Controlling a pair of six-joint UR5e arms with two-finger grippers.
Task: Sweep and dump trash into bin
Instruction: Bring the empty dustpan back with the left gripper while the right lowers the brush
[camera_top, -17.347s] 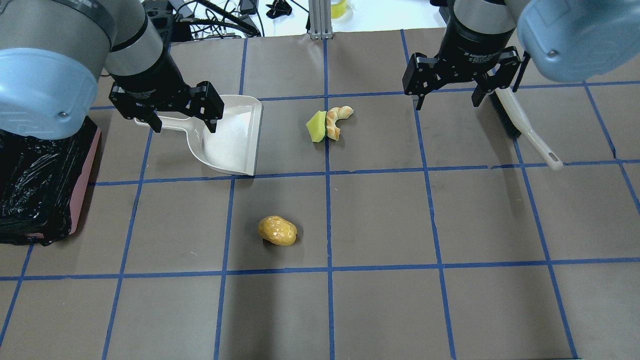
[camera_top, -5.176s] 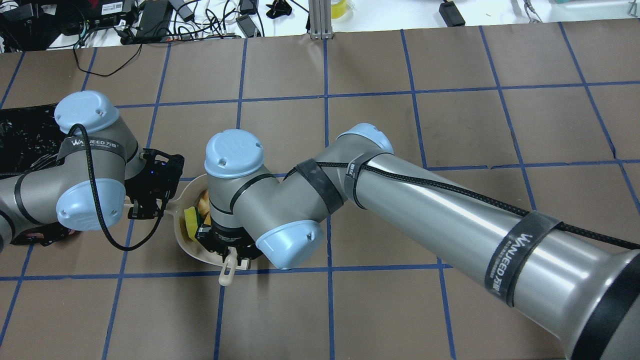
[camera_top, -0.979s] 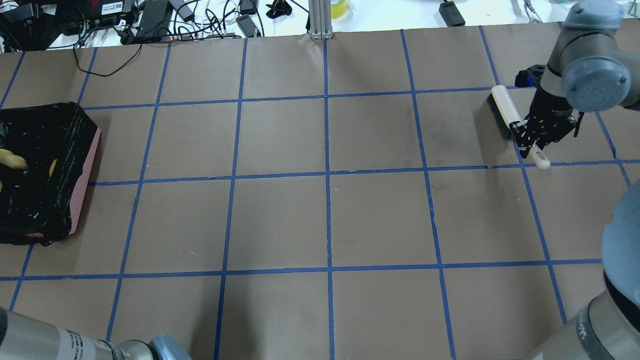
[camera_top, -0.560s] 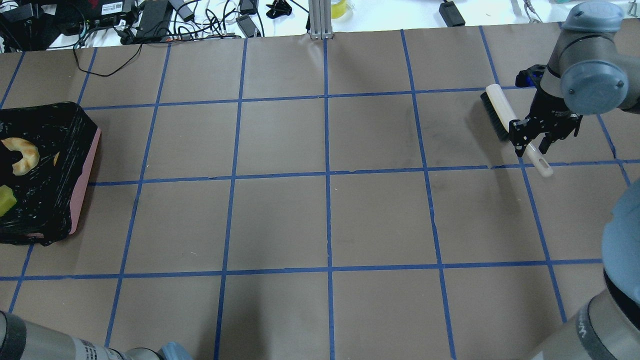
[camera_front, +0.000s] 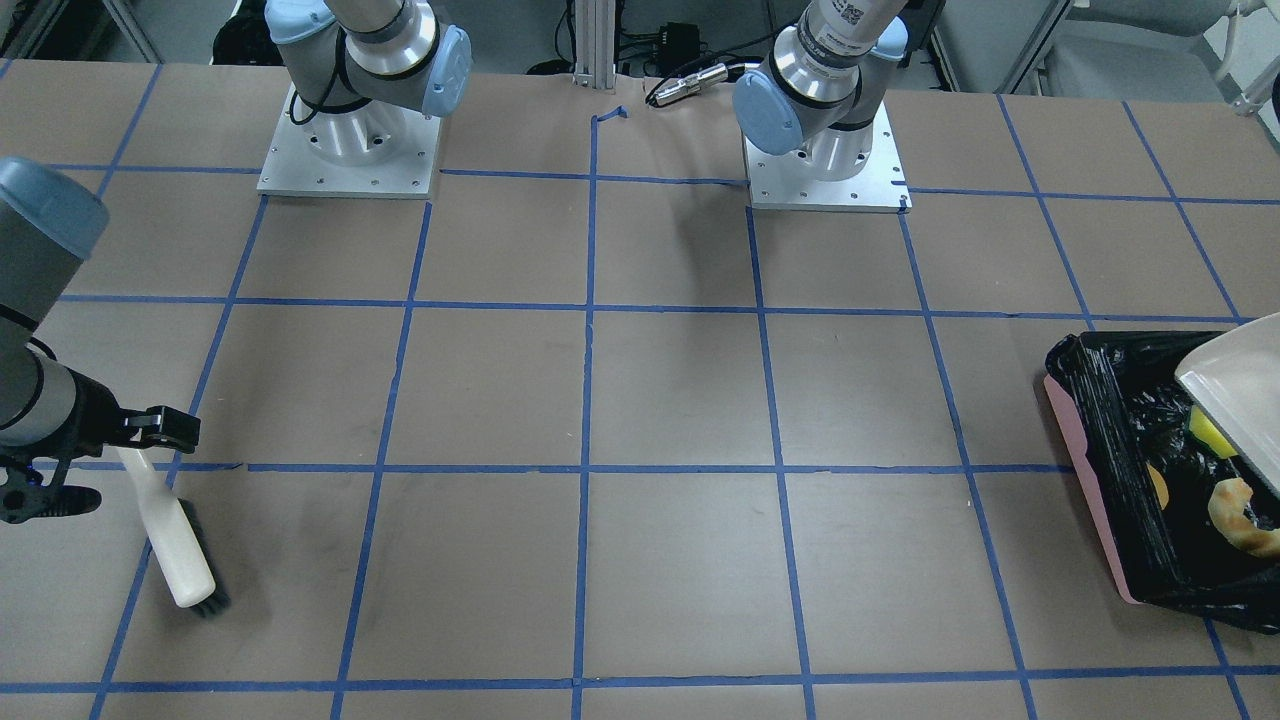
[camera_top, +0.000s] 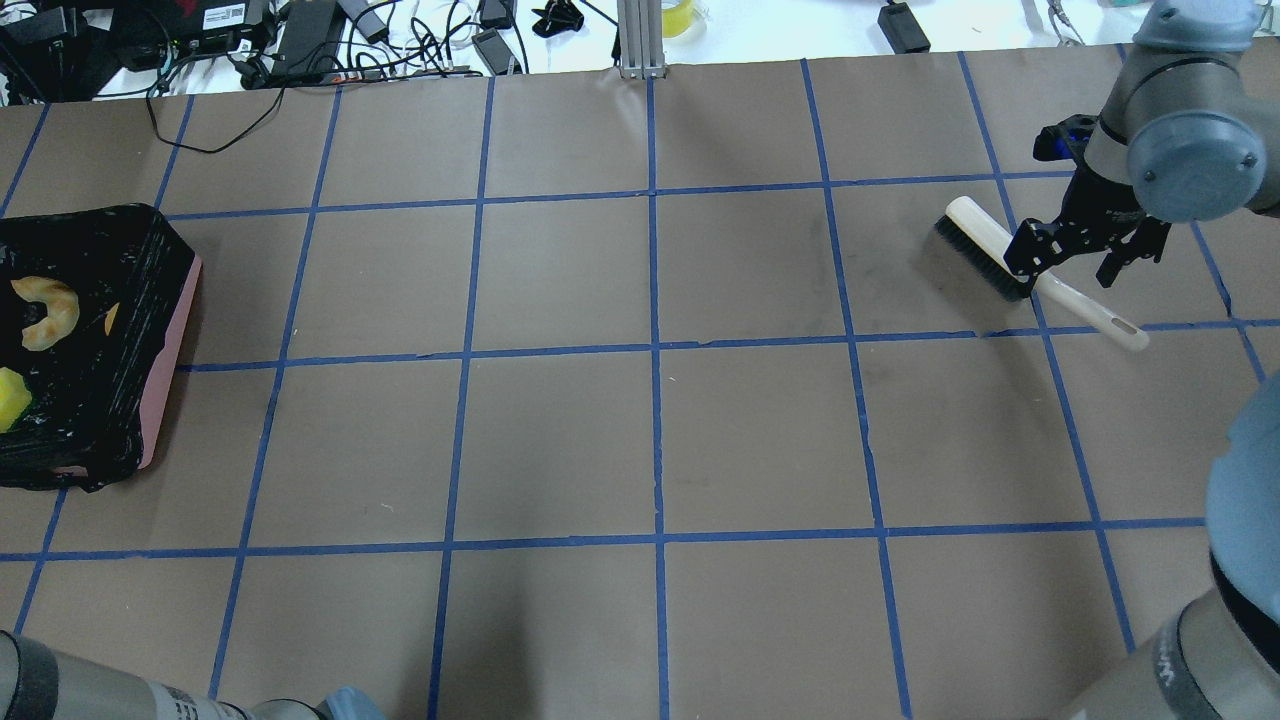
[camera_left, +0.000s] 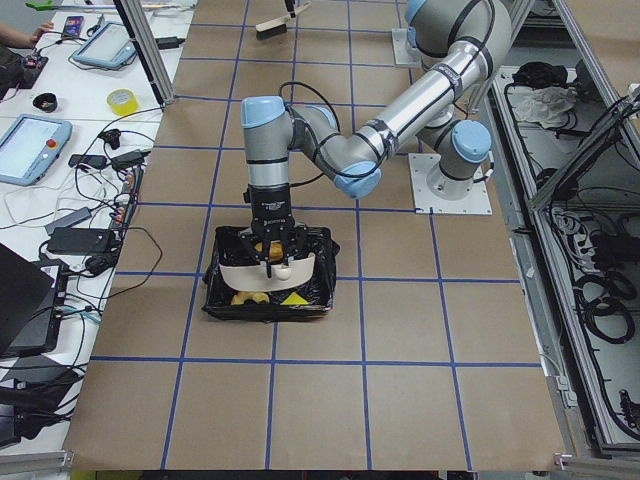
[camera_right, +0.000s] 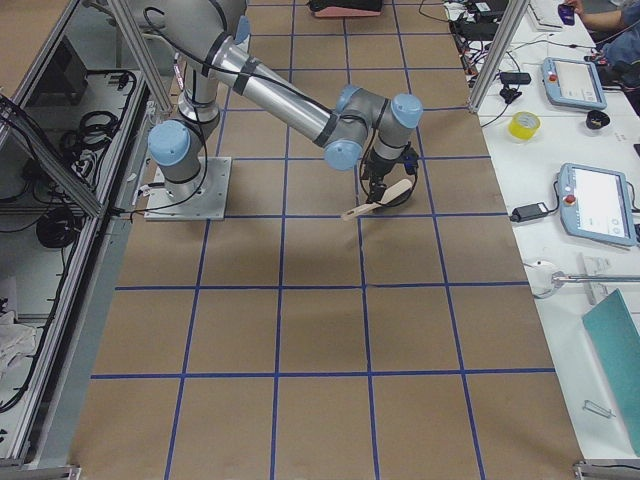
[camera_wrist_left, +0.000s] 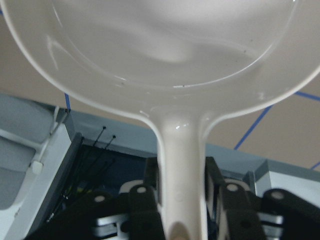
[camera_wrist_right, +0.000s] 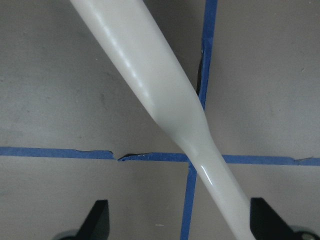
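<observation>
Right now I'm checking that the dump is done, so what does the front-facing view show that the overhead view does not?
Only the front-facing view shows the white dustpan over the bin, plus the arm bases. Only the overhead view shows the cables along its top edge. Both show the pastry and sponge inside the bin, and the brush beneath the open right hand.

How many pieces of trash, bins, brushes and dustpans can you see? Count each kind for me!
Trash pieces: 3 (pastry, sponge, potato lump)
Bin: 1
Brush: 1
Dustpan: 1
Total: 6
</observation>
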